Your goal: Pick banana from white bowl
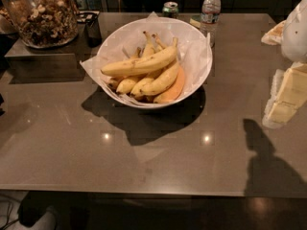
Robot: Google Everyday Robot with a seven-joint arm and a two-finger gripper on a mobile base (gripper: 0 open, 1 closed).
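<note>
The banana (pixel 139 63) lies on top of the pile in the white bowl (pixel 204 68), long and pale yellow, with its stem pointing to the upper right. Shorter bananas (pixel 144 86) and an orange-tinted curved fruit (pixel 173 91) lie under it. The bowl is lined with crinkled white paper and stands at the middle back of the dark table (pixel 96 157). My gripper (pixel 279 110), cream-coloured on a white arm, hangs at the right edge of the view. It is well to the right of the bowl, above the table, and holds nothing that I can see.
A glass jar of nuts (pixel 43 16) stands on a raised block at the back left, with a dark cup (pixel 92 30) beside it. A green can (pixel 170 8) and a water bottle (pixel 210 8) stand behind the bowl. The table's front edge runs along the bottom.
</note>
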